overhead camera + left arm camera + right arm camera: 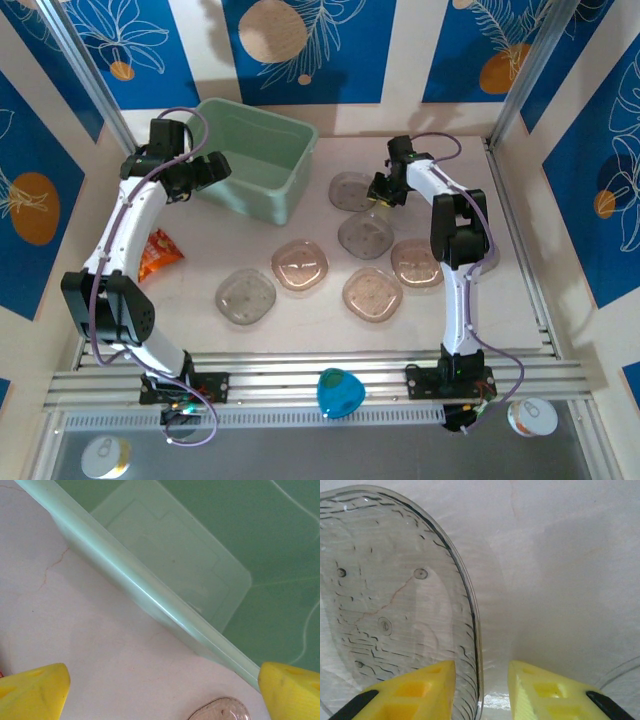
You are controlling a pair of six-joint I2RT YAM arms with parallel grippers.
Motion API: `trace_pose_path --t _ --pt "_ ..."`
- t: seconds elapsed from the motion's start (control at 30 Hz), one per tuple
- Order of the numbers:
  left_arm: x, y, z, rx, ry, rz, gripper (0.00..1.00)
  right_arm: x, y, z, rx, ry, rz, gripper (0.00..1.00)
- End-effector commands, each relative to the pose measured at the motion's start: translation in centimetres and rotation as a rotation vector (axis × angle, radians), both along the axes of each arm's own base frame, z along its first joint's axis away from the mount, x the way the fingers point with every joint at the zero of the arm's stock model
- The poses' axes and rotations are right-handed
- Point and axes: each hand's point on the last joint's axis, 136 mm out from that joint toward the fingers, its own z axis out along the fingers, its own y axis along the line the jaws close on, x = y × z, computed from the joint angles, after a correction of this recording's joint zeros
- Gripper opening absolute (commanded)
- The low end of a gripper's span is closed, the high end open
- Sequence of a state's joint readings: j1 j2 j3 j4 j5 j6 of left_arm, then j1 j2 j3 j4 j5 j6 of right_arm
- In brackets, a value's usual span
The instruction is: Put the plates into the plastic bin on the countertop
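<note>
Narrowly apart, right fingers (415, 692) astride plate (385, 605)

On the right wrist camera, the plate (385, 605) runs off the left and bottom edges, and a second plate (627, 679) shows just a sliver of rim. On the left wrist camera, the bin (150, 596) is cut off at top and right, and a third plate (222, 711) at the bottom.

The bin (255, 160) sits just beside the left claw (205, 172). One plate (385, 610) has its edge between the right claw (481, 680) fingers (415, 690).
</note>
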State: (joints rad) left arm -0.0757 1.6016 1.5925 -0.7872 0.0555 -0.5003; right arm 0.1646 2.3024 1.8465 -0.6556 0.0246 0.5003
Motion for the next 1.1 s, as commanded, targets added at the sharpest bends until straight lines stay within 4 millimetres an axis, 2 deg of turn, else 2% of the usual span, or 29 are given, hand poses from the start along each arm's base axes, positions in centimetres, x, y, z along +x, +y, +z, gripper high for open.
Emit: trace_pose_path --t 0.0,0.3,0.47,0.87,1.07 --pt "0.0 0.5 0.4 -0.007 0.007 0.019 0.97 0.5 0.2 1.9 -0.005 -0.028 -0.011 0.35" --pt "-0.3 0.5 0.1 -0.003 0.017 0.02 0.97 0.6 0.7 3.2 -0.037 -0.04 -0.001 0.35" --pt "-0.3 0.4 -0.3 -0.008 0.029 0.018 0.97 0.3 0.3 1.6 -0.044 0.029 -0.021 0.35" --pt "-0.4 0.4 -0.6 -0.008 0.041 0.017 0.97 -0.1 -0.4 0.2 -0.068 0.056 -0.043 0.34" --pt "-0.5 0.1 -1.3 -0.025 0.063 0.016 0.97 0.2 0.1 -0.7 -0.067 0.063 -0.026 0.32"
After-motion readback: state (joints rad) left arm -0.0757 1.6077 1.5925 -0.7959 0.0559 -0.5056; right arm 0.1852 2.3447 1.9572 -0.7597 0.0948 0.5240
